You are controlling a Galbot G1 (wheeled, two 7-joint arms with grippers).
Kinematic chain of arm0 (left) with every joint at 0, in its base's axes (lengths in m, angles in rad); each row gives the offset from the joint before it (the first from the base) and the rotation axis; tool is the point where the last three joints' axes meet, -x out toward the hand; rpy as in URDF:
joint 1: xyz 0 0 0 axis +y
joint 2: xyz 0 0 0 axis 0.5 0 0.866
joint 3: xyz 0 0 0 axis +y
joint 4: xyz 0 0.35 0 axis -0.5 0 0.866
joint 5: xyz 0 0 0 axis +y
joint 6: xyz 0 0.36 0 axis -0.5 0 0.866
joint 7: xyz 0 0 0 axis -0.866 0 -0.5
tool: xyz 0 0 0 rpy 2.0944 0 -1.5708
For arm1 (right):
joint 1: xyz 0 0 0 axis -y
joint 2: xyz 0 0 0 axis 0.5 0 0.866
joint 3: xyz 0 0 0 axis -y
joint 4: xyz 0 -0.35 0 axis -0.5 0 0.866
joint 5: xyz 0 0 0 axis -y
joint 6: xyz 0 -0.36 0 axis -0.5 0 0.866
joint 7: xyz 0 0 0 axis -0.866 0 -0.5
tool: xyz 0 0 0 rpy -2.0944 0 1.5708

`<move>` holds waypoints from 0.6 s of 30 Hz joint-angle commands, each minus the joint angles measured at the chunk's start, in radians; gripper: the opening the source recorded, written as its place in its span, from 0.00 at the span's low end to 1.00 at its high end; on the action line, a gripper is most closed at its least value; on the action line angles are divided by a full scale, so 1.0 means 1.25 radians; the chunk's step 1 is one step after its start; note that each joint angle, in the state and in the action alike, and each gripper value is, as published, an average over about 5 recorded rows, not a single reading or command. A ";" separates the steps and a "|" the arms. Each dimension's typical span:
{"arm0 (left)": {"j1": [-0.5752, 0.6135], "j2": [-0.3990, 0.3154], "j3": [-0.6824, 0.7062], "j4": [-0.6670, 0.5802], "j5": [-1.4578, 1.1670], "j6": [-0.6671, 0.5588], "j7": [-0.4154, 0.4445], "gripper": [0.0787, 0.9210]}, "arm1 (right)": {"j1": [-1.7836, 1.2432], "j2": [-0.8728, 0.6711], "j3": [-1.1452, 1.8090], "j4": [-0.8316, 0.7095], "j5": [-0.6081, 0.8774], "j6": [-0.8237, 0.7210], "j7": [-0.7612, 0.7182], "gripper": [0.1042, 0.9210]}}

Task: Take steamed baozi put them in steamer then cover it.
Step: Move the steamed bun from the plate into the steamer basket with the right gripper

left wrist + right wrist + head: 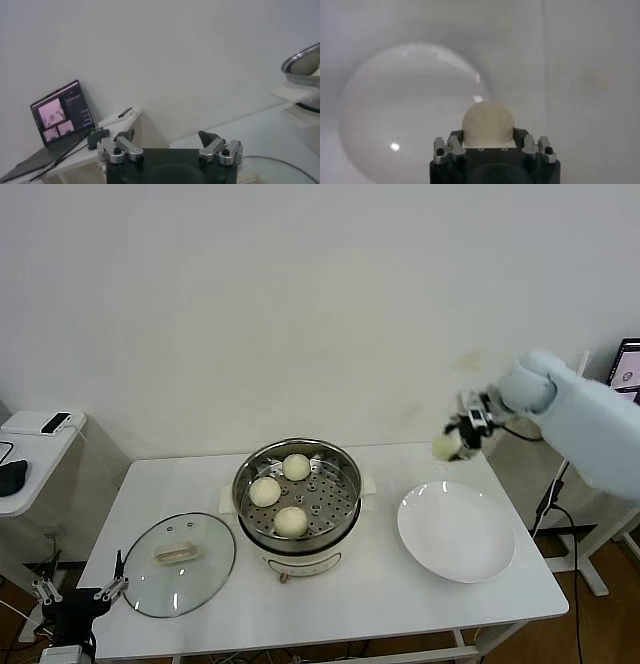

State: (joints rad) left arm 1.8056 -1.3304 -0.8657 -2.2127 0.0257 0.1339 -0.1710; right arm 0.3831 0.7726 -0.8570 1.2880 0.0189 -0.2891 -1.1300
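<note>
Now the right gripper [452, 441] is hovering above the plate [456, 533], jaws clamped on the fourth baozi [488, 124]; three are sitting in the steamer [297, 489]; it should be carrying level toward the tray's bare gap; left gripper [170, 146] is idling by the cover [178, 564], jaws apart.

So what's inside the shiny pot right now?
Three baozi sit on the holed tray inside the steamer. What is under the tray cannot be seen. The right gripper holds a fourth bun above the table, and the cover lies beside the steamer.
</note>
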 commanded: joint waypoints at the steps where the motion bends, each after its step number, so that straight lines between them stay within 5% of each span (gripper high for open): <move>1: -0.002 0.002 0.002 0.007 0.001 0.000 0.000 0.88 | 0.194 0.139 -0.151 0.132 0.228 -0.128 0.080 0.63; 18: -0.018 -0.008 0.001 0.016 0.003 0.001 0.001 0.88 | 0.060 0.315 -0.236 0.104 0.369 -0.341 0.292 0.63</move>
State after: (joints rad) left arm 1.7843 -1.3402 -0.8643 -2.1919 0.0300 0.1348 -0.1699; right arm 0.5030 1.0598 -1.0751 1.4004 0.3561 -0.5568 -0.9096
